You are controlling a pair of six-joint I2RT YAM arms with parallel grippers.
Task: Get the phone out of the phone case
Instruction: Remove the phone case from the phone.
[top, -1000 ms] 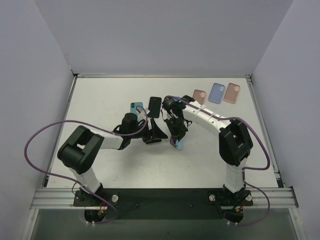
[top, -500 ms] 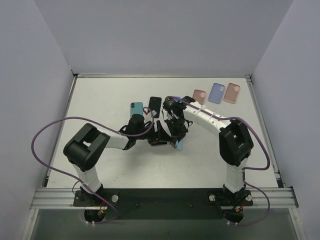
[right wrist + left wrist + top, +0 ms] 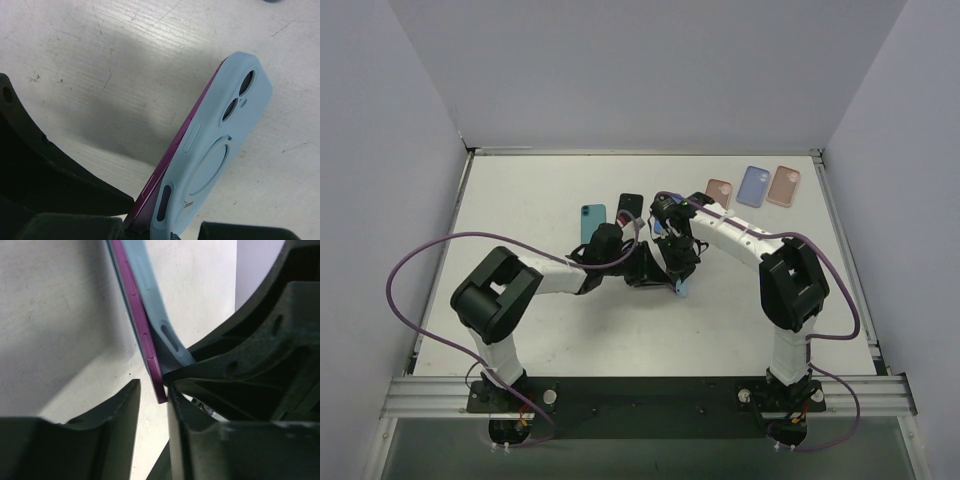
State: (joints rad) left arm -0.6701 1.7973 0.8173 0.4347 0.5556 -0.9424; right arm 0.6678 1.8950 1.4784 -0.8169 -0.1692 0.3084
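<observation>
At the table's middle, from above: we see the left gripper (image 3: 648,270) and the right gripper (image 3: 672,258) tip to tip over the white table (image 3: 520,200).
Case, from above: a light blue phone case (image 3: 682,290) pokes out just below the right gripper's fingers, on the side nearer the arm bases.
Beyond the grippers: a teal phone (image 3: 592,221) and a black phone (image 3: 629,211) lie flat just past the left gripper's wrist. Three spare cases (image 3: 753,186) lie in a row well past the right gripper.
Left wrist, phone: the purple phone (image 3: 145,337) stands on edge with the case against its back. Its lower end reaches into the gap between the left gripper's fingers.
Left wrist, jaws: set narrow around the phone's end but not clamped. One finger is right at the phone, and we see a sliver of table between the other finger and the phone.
Right wrist, case: the case's back, with its camera cut-outs, faces this camera at a tilt. The phone's purple edge runs along its left side, and the lower end passes between the right gripper's fingers.
Right wrist, jaws: closed on the case's lower end, holding it on edge.
</observation>
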